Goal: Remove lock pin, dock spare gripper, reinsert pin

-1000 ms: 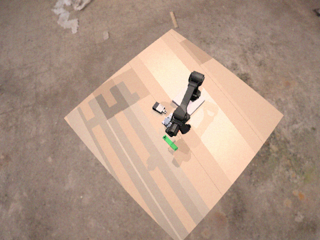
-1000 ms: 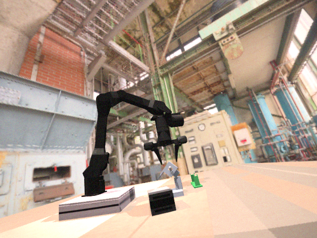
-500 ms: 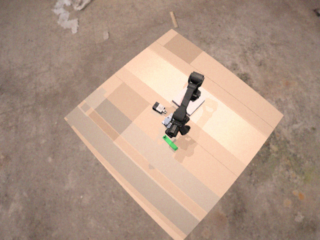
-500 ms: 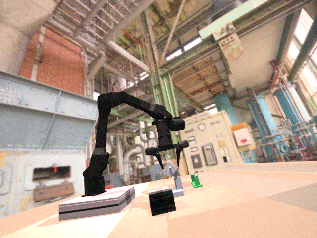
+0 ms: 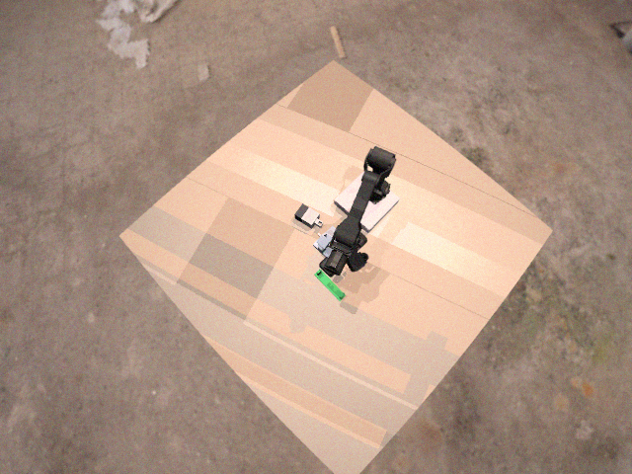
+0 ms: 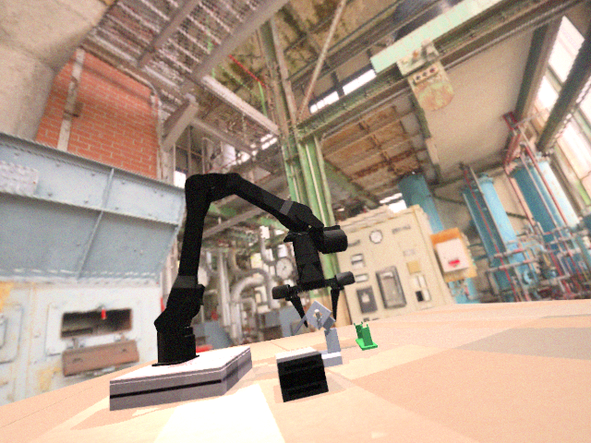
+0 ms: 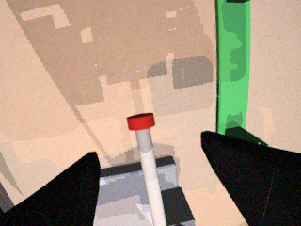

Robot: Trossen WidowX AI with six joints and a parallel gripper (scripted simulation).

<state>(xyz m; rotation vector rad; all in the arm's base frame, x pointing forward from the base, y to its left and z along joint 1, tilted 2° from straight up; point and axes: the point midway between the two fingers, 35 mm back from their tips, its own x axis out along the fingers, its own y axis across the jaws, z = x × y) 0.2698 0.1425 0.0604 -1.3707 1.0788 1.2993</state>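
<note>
Going left to right in the exterior view, the spare gripper (image 5: 307,216) (image 6: 302,377) sits on the table near the mount, undocked. Next the arm's pincer (image 5: 343,268) (image 6: 319,322) (image 7: 150,149) hangs spread with nothing pinched — the wrist view puts the red-capped pin (image 7: 150,174) between its fingers, overlapping the grey mount (image 5: 324,243) (image 6: 331,341) (image 7: 127,193), lower end cropped — and the green bracket (image 5: 329,284) (image 6: 366,337) (image 7: 233,94) is farthest right.

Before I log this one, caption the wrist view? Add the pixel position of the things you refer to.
Open end effector (image 7: 150,149) straddles the red-capped pin (image 7: 150,181), green rack (image 7: 233,101) beyond.
</note>
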